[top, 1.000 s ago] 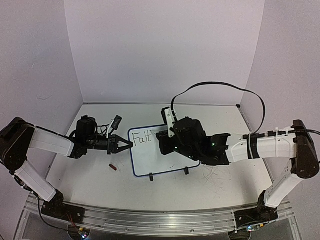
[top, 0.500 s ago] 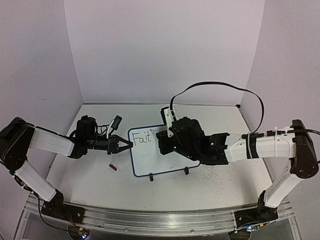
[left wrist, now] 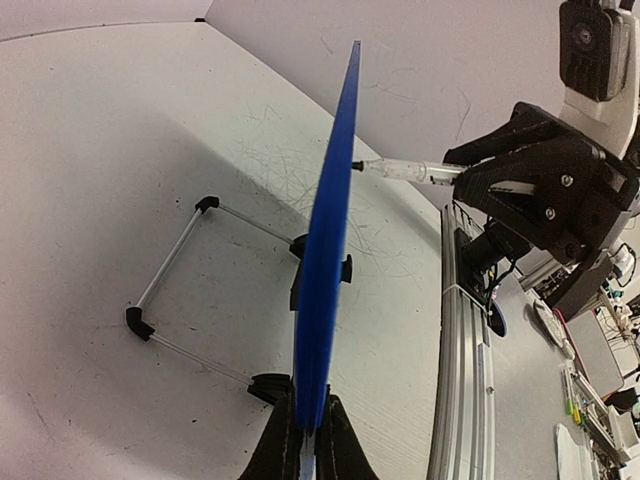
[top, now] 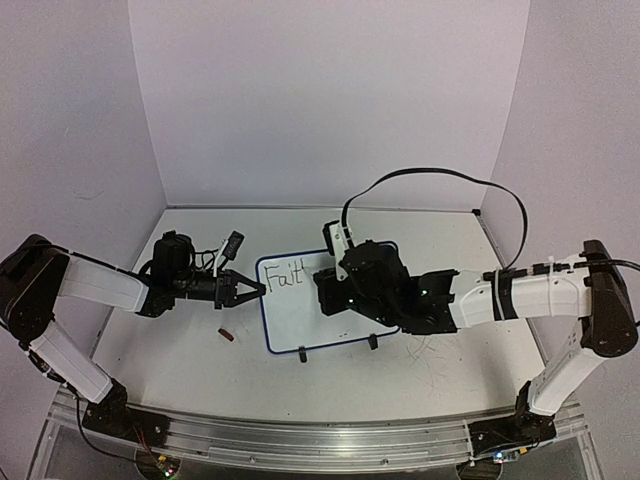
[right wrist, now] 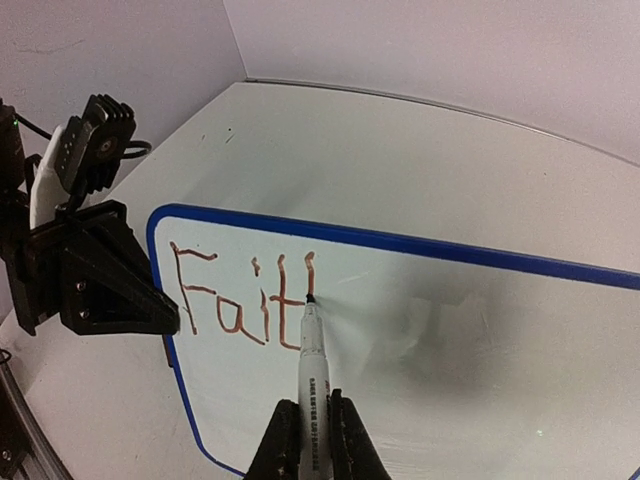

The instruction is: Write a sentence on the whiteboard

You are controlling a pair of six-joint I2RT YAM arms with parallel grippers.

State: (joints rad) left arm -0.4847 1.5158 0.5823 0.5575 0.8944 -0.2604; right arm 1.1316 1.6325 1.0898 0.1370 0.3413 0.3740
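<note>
The whiteboard (top: 300,305) with a dark-blue rim stands tilted on its black feet at mid-table; it also shows in the right wrist view (right wrist: 450,330) and edge-on in the left wrist view (left wrist: 325,270). My left gripper (top: 258,290) is shut on the board's left rim (left wrist: 308,440). My right gripper (right wrist: 313,440) is shut on a white marker (right wrist: 312,380) whose tip touches the board. The sentence (right wrist: 240,295) reads "Fait" plus one fresh vertical stroke, in reddish-brown ink; it also shows in the top view (top: 285,276).
A small red cap (top: 226,335) lies on the tabletop left of the board. Grey scuffs (top: 435,350) mark the table to the right. A black cable (top: 430,175) arcs above my right arm. A metal rail (left wrist: 455,330) runs along the table's near edge.
My right gripper with the marker has moved slightly down the board, drawing a new vertical stroke after the "t". The left arm and board have not moved.
</note>
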